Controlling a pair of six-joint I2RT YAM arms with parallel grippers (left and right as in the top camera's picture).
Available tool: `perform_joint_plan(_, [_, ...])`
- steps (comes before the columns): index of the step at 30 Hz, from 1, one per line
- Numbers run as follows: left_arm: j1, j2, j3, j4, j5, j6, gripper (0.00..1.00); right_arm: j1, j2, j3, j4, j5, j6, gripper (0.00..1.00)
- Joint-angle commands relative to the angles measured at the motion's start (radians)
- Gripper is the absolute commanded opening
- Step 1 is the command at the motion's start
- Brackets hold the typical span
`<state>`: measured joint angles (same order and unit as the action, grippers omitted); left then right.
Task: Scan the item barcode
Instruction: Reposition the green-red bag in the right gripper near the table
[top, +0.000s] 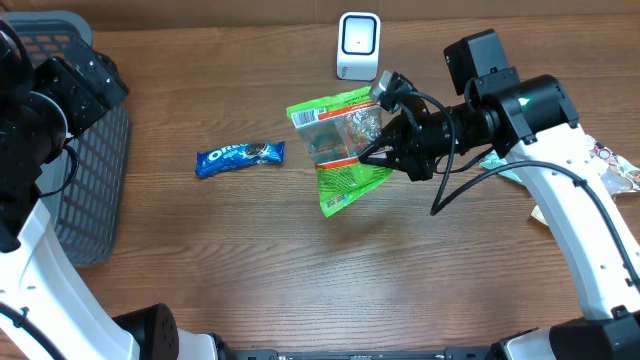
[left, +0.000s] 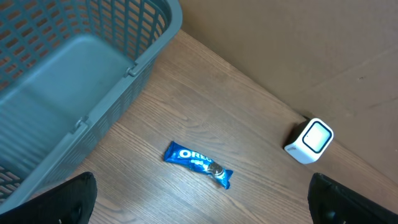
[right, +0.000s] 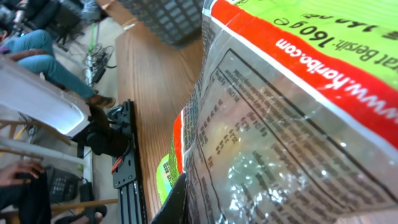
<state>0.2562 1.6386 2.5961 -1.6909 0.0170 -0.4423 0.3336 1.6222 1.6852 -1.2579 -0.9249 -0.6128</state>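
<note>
Just short of the scanner (top: 358, 45), our right gripper (top: 378, 152) clamped the green bag (top: 338, 165), long axis pointing toward it; our left gripper (left: 202, 199) stood wide open.

White arm links (top: 590, 235) carry black joints (top: 525, 105) and looping black cables (top: 447, 196).

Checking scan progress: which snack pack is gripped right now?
The green bag, pinched in the right gripper. The blue Oreo pack lies flat on the table, away from both grippers.
</note>
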Motion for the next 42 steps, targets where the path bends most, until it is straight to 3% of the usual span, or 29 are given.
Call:
perform_joint_plan(1, [0.005,-0.002,-0.002,0.002,-0.01,0.012,1.0,-0.004,-0.038,0.038,0.003,-0.072,-0.067,0.04])
perform_joint_plan(9, [0.005,-0.002,-0.002,0.002,-0.01,0.012,1.0,0.005,0.044,0.014,0.022,-0.006,0.178,0.04])
perform_joint_plan(18, [0.005,-0.002,-0.002,0.002,-0.01,0.012,1.0,0.032,0.328,-0.156,0.089,-0.016,0.251,0.04])
perform_joint_plan(26, [0.005,-0.002,-0.002,0.002,-0.01,0.012,1.0,0.018,0.449,-0.187,0.095,0.108,0.253,0.04])
perform_joint_plan(29, [0.005,-0.002,-0.002,0.002,-0.01,0.012,1.0,0.007,0.462,-0.187,0.117,0.193,0.316,0.05])
perform_joint_plan(30, [0.005,-0.002,-0.002,0.002,-0.01,0.012,1.0,0.005,0.462,-0.187,0.126,0.226,0.337,0.11])
perform_joint_plan(32, [0.005,-0.002,-0.002,0.002,-0.01,0.012,1.0,-0.001,0.462,-0.187,0.138,0.296,0.388,0.53])
perform_joint_plan(34, [0.005,-0.002,-0.002,0.002,-0.01,0.012,1.0,-0.01,0.462,-0.187,0.14,0.356,0.425,0.75])
perform_joint_plan(38, [0.005,-0.002,-0.002,0.002,-0.01,0.012,1.0,-0.024,0.462,-0.187,0.154,0.444,0.426,0.96])
perform_joint_plan(42, [0.005,-0.002,-0.002,0.002,-0.01,0.012,1.0,-0.025,0.464,-0.187,0.223,0.475,0.427,1.0])
